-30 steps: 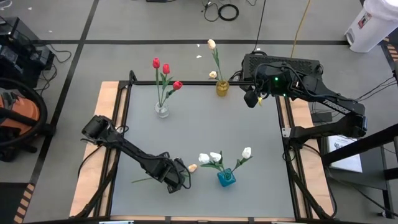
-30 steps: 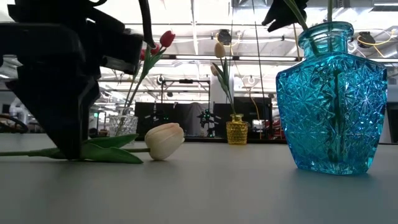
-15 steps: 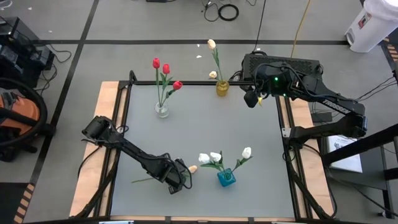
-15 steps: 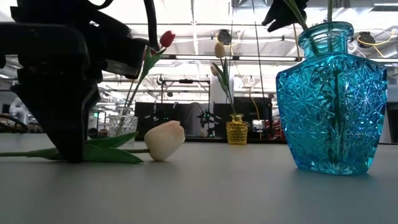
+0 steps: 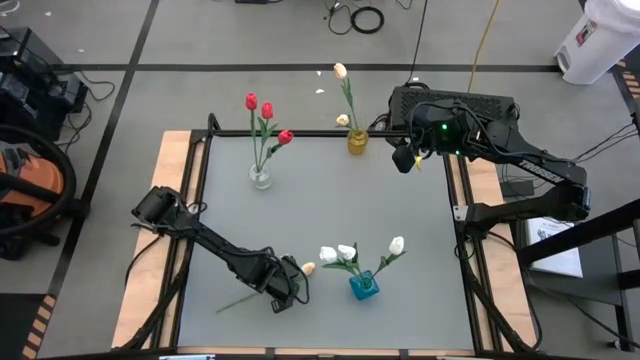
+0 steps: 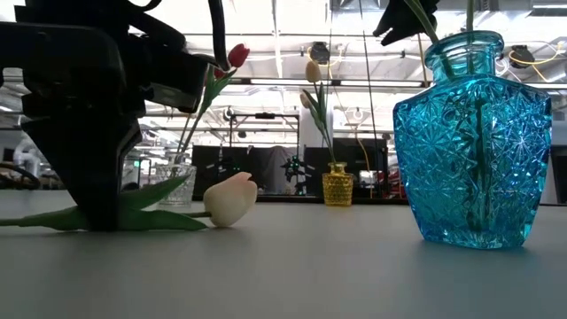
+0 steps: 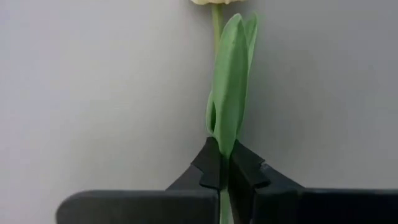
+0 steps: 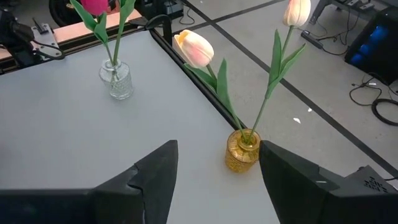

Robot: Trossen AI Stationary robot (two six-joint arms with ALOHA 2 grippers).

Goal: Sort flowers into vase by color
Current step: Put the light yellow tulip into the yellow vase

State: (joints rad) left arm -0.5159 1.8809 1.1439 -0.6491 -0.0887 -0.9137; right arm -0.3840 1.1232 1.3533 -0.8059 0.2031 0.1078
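**With the stem pinched, a cream tulip waits beside the blue vase**

While the left gripper [image 7: 224,177] is clamped on the stem of a cream tulip [image 6: 229,201], the flower lies flat on the table [image 5: 330,210], its head just beside the blue vase [image 5: 364,286]. It looks light and floppy, a thin green stem with long soft leaves, so the hold high on the stem, where the leaves join it, seems right; squeezing the head would likely crush it. Far across the table from the blue vase, the right gripper [image 8: 217,180] hangs with fingers apart near the yellow vase [image 8: 242,150].
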